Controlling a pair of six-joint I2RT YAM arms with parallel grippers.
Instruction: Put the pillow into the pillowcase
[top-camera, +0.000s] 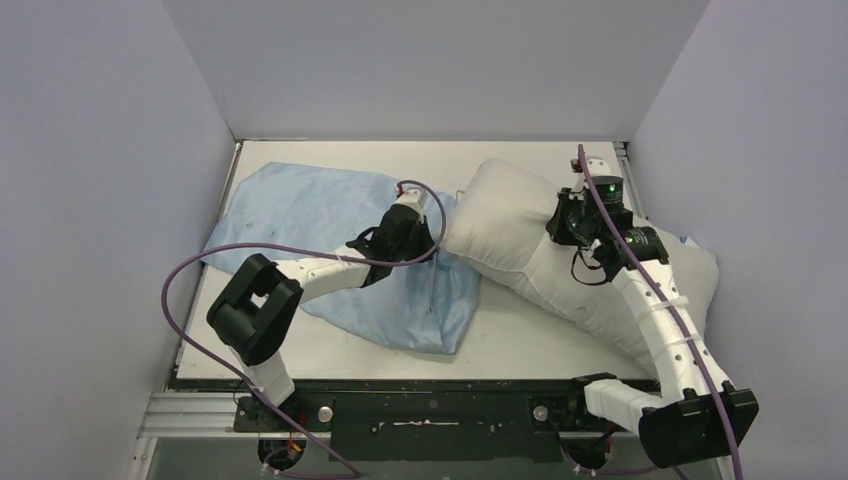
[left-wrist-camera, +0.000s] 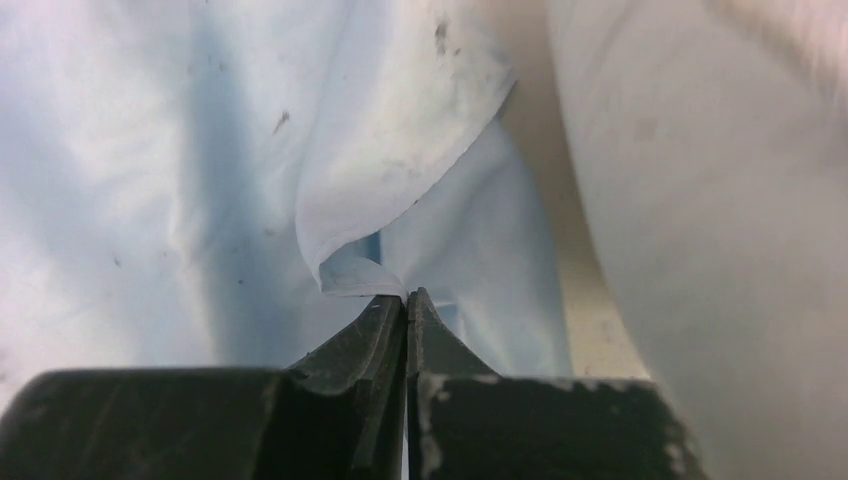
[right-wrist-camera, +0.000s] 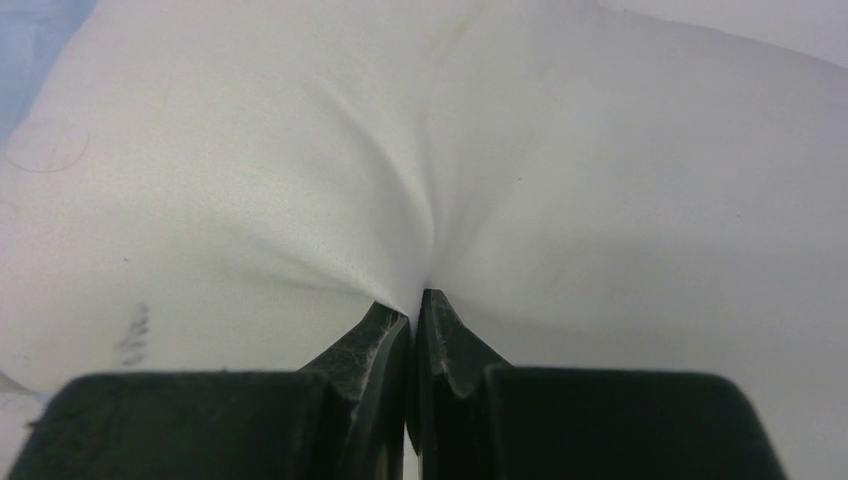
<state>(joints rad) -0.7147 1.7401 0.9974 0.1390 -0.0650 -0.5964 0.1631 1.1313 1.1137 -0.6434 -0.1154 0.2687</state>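
The plump white rectangular fabric pillow (top-camera: 505, 215) lies diagonally on the right, its left end just beside the thin, wrinkled light blue fabric pillowcase (top-camera: 300, 205), which lies spread on the left, one edge layer curled up.

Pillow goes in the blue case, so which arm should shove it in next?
Probably right: the right end effector is shut on a pinch of the pillow, while the left end effector grips the pillowcase edge beside it, better suited to holding that.
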